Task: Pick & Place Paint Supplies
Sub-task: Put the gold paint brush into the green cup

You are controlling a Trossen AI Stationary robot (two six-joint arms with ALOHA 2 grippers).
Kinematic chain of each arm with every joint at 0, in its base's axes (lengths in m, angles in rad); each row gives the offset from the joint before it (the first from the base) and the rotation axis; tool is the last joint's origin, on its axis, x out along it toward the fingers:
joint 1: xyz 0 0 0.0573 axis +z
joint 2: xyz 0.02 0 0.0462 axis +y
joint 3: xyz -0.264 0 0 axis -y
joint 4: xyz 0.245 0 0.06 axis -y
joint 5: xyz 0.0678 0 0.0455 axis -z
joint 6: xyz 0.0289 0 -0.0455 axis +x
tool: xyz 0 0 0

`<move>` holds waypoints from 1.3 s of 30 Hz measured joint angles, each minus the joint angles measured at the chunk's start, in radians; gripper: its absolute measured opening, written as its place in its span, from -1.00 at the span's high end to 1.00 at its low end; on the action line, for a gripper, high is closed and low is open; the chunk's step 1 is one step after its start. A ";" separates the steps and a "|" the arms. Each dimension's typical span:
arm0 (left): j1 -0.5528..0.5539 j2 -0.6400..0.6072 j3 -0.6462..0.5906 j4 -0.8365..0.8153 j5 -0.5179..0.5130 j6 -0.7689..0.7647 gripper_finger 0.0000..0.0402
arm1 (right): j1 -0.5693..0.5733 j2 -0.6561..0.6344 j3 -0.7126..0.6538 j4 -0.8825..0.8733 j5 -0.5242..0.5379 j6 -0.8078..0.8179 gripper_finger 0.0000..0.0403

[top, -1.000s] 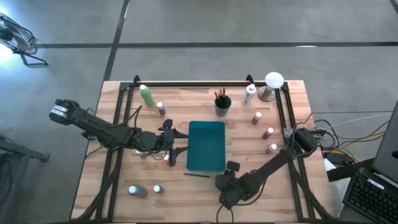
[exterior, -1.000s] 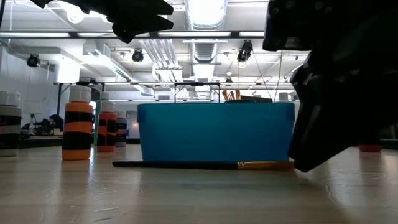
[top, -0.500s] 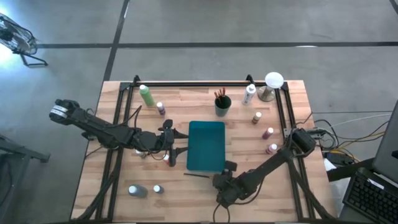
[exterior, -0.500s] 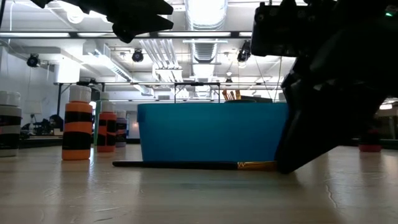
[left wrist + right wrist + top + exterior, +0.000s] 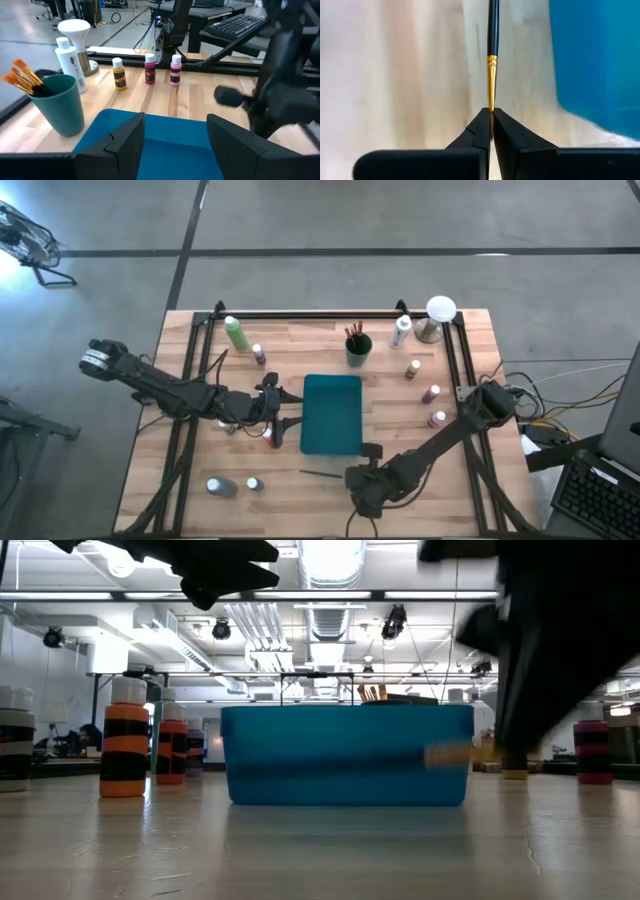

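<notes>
A thin black-handled brush (image 5: 320, 474) with a gold ferrule hangs just above the table, near the front edge of the teal tray (image 5: 331, 415). My right gripper (image 5: 352, 477) is shut on its right end; in the right wrist view the handle (image 5: 493, 30) runs away from the fingertips. My left gripper (image 5: 291, 412) hovers open at the tray's left edge, and nothing shows between its fingers (image 5: 125, 140). Small white-capped paint bottles (image 5: 432, 393) stand right of the tray. A light-green bottle (image 5: 236, 332) stands at the far left. My right gripper pinches the narrow tip of the brush's gold ferrule end (image 5: 491, 102) between its two fingertips (image 5: 481, 122). The fingers slant down from above and from the table's right. The brush is lifted clear and roughly level (image 5: 330, 762), its handle pointing toward the table's left.
A dark green cup (image 5: 358, 350) of brushes stands behind the tray. At the far right corner are a white bottle (image 5: 401, 331) and a white-domed object (image 5: 439, 311). Two bottles (image 5: 222, 486) stand near the front left, one (image 5: 268, 434) under my left arm. Black frame rails (image 5: 330, 314) border the table.
My right gripper has shut on the brush's ferrule end and risen. The brush, which lay on the table in front of the tray, now hangs clear of it at about half the tray wall's height, still roughly level.
</notes>
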 joint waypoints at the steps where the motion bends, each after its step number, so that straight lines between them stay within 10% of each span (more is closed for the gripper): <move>1: 0.000 0.000 0.001 -0.003 0.016 -0.019 -0.09 | 0.004 -0.015 0.012 -0.013 -0.001 -0.016 0.96; 17: 0.121 0.007 0.227 -0.324 0.727 -0.621 -0.09 | 0.060 -0.112 0.171 -0.185 0.383 -0.604 0.96; 39: 0.151 0.261 0.267 -0.197 1.059 -0.940 -0.09 | 0.032 -0.111 0.197 -0.145 0.689 -0.941 0.96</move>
